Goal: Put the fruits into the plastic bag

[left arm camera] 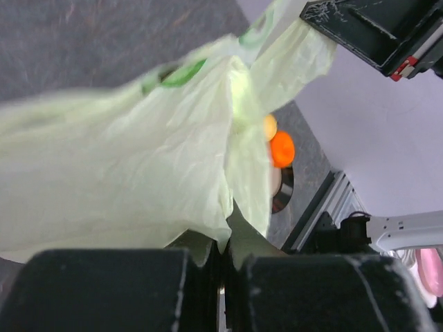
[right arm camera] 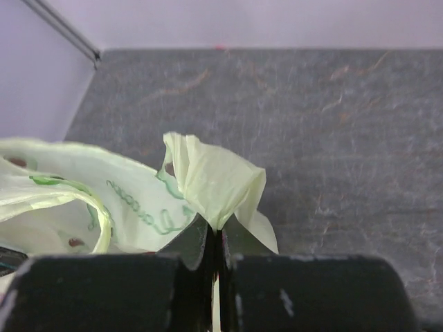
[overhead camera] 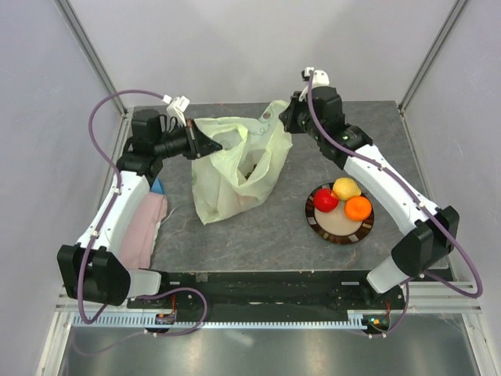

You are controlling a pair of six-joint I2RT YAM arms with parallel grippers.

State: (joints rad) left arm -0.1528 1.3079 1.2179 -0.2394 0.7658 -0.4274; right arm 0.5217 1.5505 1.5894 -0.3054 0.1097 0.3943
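The left arm rises along the left side of the table (overhead camera: 258, 227), bends at the elbow and turns its forearm inward, roughly level. The left end effector (overhead camera: 205, 145) is clamped on the left handle of the plastic bag (overhead camera: 235, 168); the left wrist view shows the film pinched between its closed jaws (left arm camera: 223, 252). The right arm stretches from its base diagonally up and left over the table, wrist angled down. The right end effector (overhead camera: 280, 116) is closed on the bag's other handle, a tuft of film sticking out above its fingers (right arm camera: 216, 238). The bag hangs between the two, mouth held apart, its body stretched down from the raised grippers. A red apple (overhead camera: 326, 200), lemon (overhead camera: 346, 188) and orange (overhead camera: 358, 207) sit together on the plate (overhead camera: 337, 235), near the bag on its right. A pink cloth (overhead camera: 141, 231) lies under the left arm
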